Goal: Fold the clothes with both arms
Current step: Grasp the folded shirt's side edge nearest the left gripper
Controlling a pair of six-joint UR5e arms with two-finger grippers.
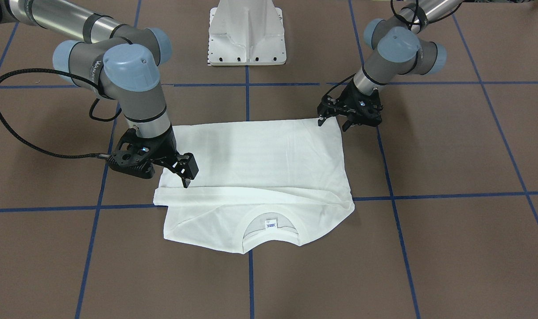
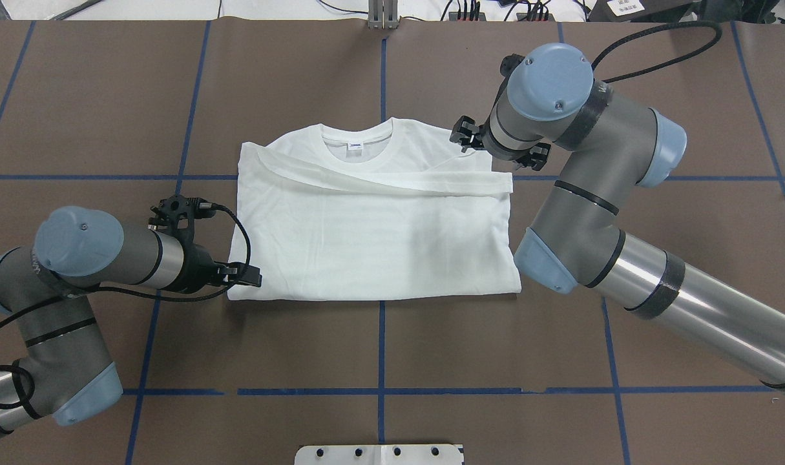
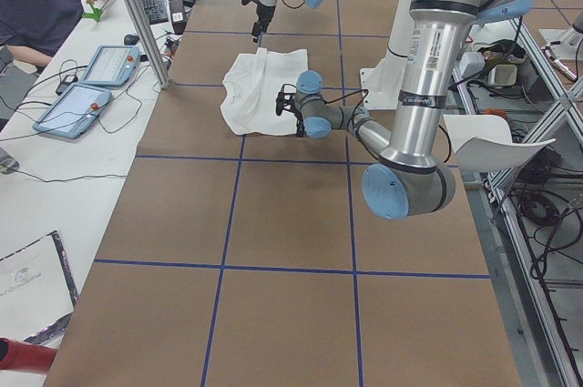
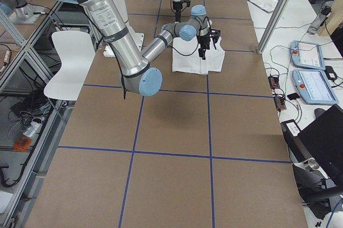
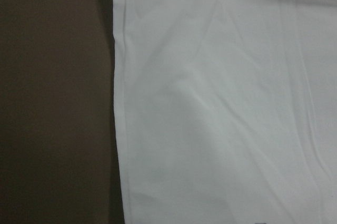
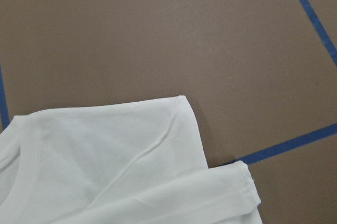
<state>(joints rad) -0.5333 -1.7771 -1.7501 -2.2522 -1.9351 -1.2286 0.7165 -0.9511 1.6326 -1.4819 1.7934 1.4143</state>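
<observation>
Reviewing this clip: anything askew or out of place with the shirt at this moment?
Slightly. The folded sleeve crosses the T-shirt on a slant, and its cuff pokes just past the shirt's side edge on the robot's right. Nothing looks damaged.

Neck label (image 1: 271, 224) text seemingly unreadable

The T-shirt (image 1: 260, 155) beneath both claws is soft white knit cloth, matt and faintly creased, with a ribbed collar (image 1: 271, 238). The table cover (image 1: 450, 146) around them is dull brown and paper-like, crossed by smooth blue tape (image 1: 450, 195). The right gripper (image 1: 185, 178) and left gripper (image 1: 335, 123) look matt black. Above them the right arm (image 1: 145, 102) and left arm (image 1: 397, 53) show shiny brushed metal, satin grey housings and smooth blue caps. A braided black cable (image 1: 74, 156) trails behind the right claw.
</observation>
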